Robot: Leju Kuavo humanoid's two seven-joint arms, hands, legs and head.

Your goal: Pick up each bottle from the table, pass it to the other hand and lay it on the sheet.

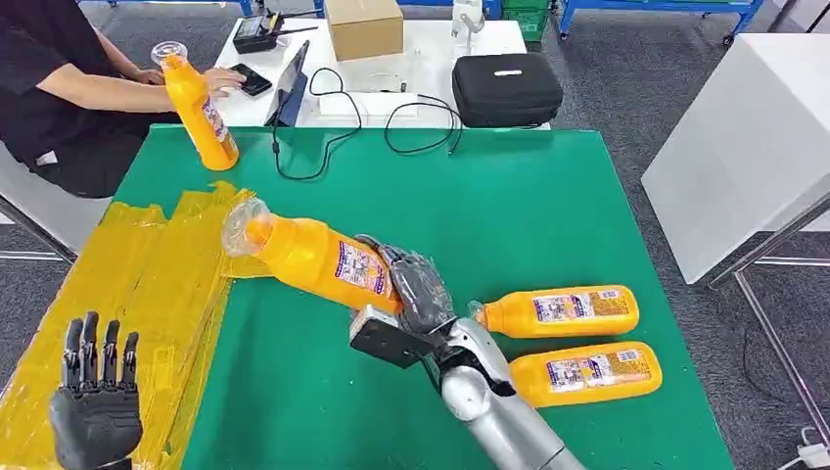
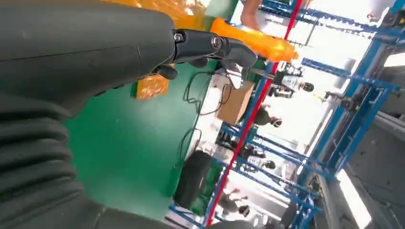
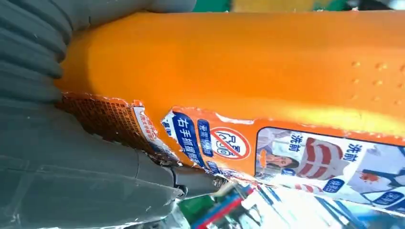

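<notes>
Bottle point(image 1: 318, 259) w/ orange body and torn label sits in the right hand point(image 1: 416, 286), held tilted above the green worktop point(image 1: 509, 215), its clear cap end pointing toward the yellow sheet point(image 1: 127, 284) and hanging over the sheet's right edge. Right wrist view: same bottle's orange side and label point(image 3: 267, 152) close up, w/ the grey thumb wrapped against it. Left hand point(image 1: 95, 397) is raised at the near left, over the sheet, palm empty, fingers straight and spread apart; left wrist view shows its dark fingers point(image 2: 210, 45) extended w/ nothing between them.

Two more orange bottles lie on their sides on the worktop just right of the right arm, one point(image 1: 560, 311) behind the other point(image 1: 587, 372), roughly parallel, caps toward the arm. Fourth bottle point(image 1: 199, 108) stands upright at the far left corner of the worktop, near a seated person's hand point(image 1: 223, 78). Behind the worktop a white desk carries a black case point(image 1: 506, 88), a cardboard box point(image 1: 363, 26) and cables point(image 1: 391, 122).
</notes>
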